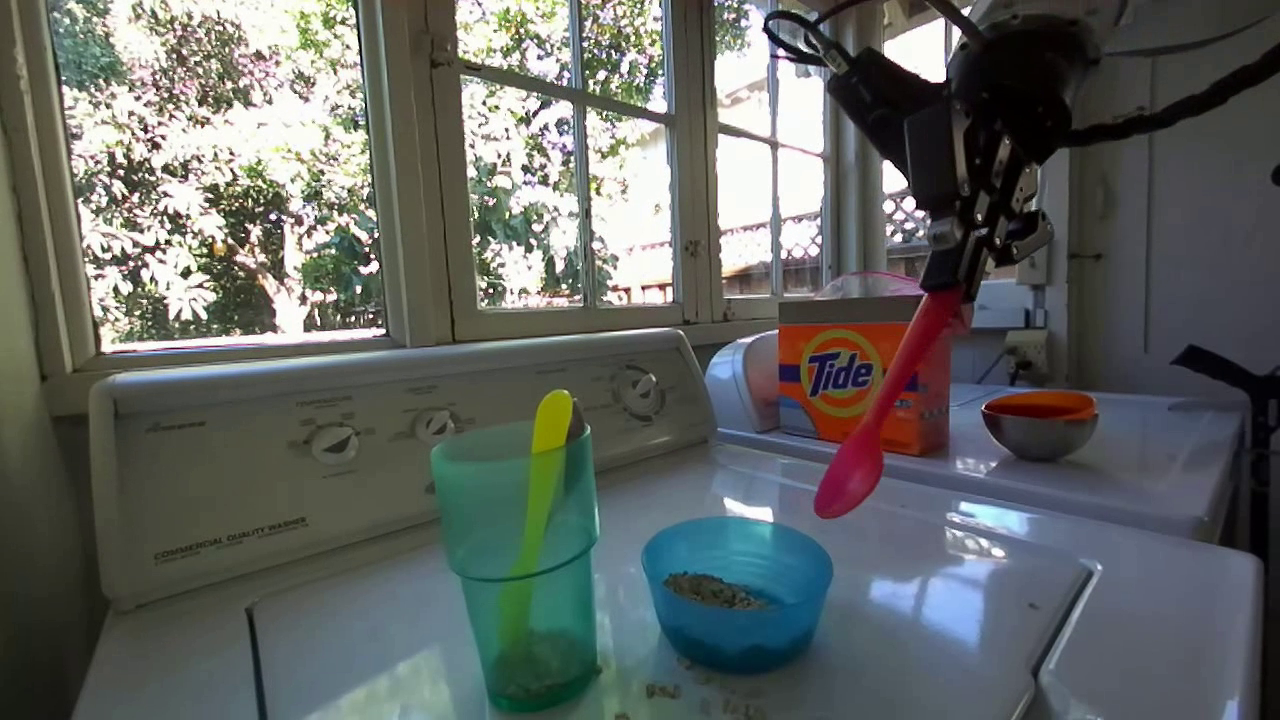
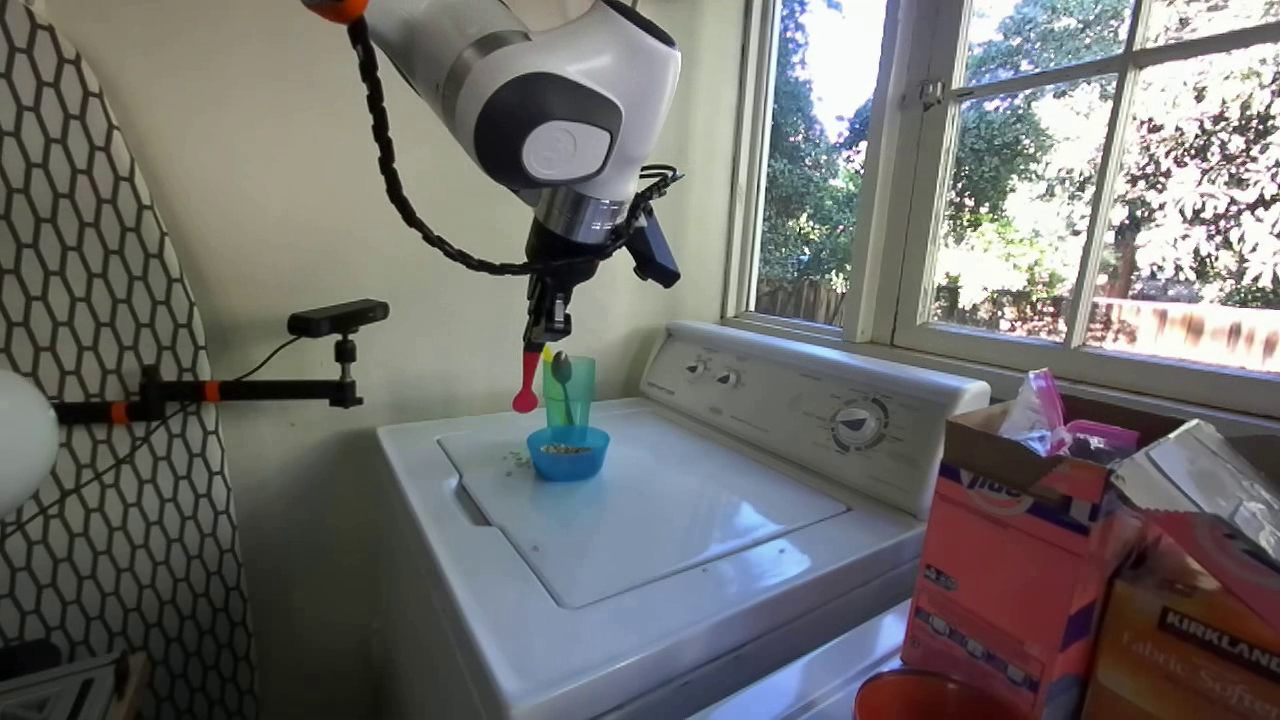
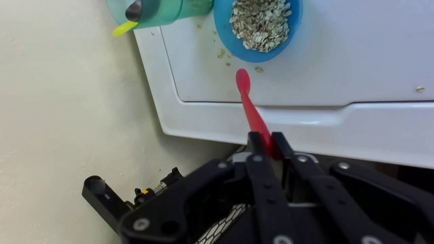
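A: From the left, in an exterior view, what is seen?
B: Left of centre, a green tumbler (image 1: 475, 525) is placed, a yellow utensil (image 1: 549, 440) leaned inside. At lower centre, a blue bowl (image 1: 797, 597) of flakes (image 1: 715, 590) is set on the washer (image 1: 920, 550).
A: Further right?
B: Right of centre, an orange Tide box (image 1: 835, 375) is partly hidden by a red spoon (image 1: 893, 385), held tip down, apart from the bowl. The spoon's handle is pinched between the nearly closed fingers (image 1: 941, 270) at upper right.
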